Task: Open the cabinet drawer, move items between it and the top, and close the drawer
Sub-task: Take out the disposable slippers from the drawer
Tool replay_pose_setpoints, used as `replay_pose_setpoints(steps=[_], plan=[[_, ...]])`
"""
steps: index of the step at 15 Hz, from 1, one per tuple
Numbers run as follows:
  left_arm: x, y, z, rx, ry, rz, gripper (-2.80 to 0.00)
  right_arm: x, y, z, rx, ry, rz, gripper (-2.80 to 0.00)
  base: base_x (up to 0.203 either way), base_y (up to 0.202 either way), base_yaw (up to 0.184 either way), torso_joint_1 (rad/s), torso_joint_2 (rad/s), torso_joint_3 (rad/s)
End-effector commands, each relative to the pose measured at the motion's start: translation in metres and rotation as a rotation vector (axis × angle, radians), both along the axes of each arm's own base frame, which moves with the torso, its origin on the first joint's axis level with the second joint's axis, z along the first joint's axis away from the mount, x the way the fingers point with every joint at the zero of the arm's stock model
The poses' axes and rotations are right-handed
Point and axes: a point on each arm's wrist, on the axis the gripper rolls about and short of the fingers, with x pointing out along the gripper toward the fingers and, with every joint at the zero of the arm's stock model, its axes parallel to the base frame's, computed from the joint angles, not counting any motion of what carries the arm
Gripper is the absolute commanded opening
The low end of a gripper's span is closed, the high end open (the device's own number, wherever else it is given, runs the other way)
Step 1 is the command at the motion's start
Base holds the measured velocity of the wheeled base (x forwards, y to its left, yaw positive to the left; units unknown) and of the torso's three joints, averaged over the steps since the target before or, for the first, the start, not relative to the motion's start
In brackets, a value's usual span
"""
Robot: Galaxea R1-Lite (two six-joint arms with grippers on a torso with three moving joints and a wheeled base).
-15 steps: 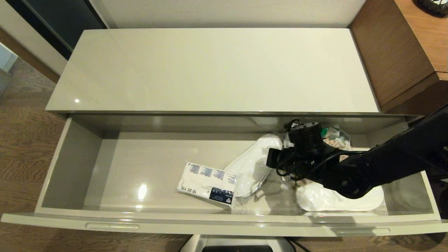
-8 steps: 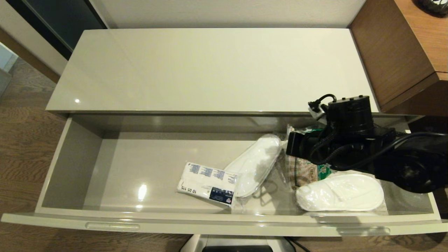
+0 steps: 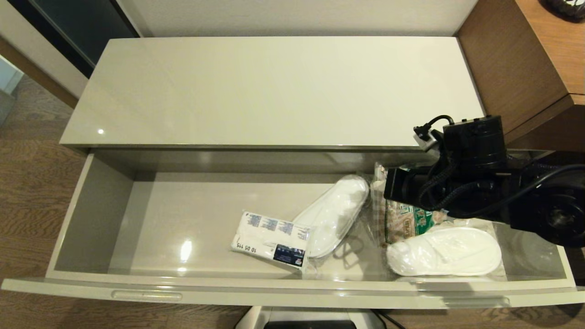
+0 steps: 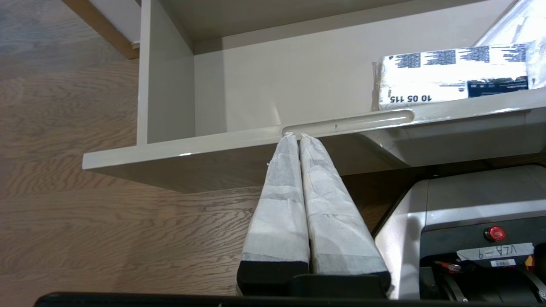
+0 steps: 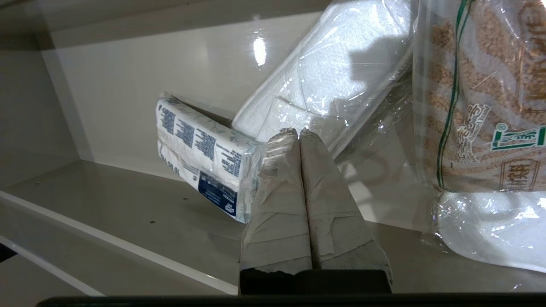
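Observation:
The cabinet drawer (image 3: 91, 214) stands pulled fully out below the bare top (image 3: 274, 91). Inside lie the white tissue packet (image 3: 269, 237) with blue print and a dark label, and a wrapped white slipper (image 3: 331, 214) leaning on it. My right gripper (image 5: 299, 131) is shut and empty, hovering above the drawer's right half with its tips toward the packet (image 5: 196, 149) and slipper (image 5: 337, 81). In the head view its fingers are hidden under the right arm (image 3: 470, 178). My left gripper (image 4: 297, 135) is shut, parked just below the drawer's left slot handle (image 4: 347, 121).
A second wrapped slipper (image 3: 445, 258) and a clear bag of brown grain (image 3: 404, 224) lie at the drawer's right end. Brown wood-grain furniture (image 3: 516, 68) rises beside the top on the right. The drawer's left third holds nothing.
My right arm has lifted and drawn back to the right, off the grain bag and the right slipper, which now show. The items have not moved.

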Motion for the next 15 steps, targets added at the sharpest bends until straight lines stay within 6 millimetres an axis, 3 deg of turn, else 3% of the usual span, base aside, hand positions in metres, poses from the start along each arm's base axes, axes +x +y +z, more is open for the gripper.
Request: replay_pose_setpoints(steps=[1,2,5,9,15], plan=[[0.000,0.000,0.000,0.001,0.001,0.000,-2.80,0.011,0.018,-0.024,-0.040,0.056,0.010,-2.80,0.000,0.000,0.000,0.000,0.00,0.000],[0.000,0.000,0.000,0.001,0.001,0.000,-2.80,0.015,0.030,-0.039,-0.073,0.083,0.013,0.00,0.000,0.000,0.000,0.000,0.00,0.000],[0.000,0.000,0.000,0.001,0.001,0.000,-2.80,0.017,0.068,-0.073,-0.134,0.104,0.024,0.00,0.000,0.000,0.000,0.000,0.00,0.000],[0.000,0.000,0.000,0.001,0.001,0.000,-2.80,0.027,0.085,-0.085,-0.079,0.134,-0.010,0.00,0.000,0.000,0.000,0.000,0.00,0.000],[0.000,0.000,0.000,0.001,0.001,0.000,-2.80,0.035,0.086,-0.092,-0.041,0.163,-0.049,0.00,0.000,0.000,0.000,0.000,0.00,0.000]])
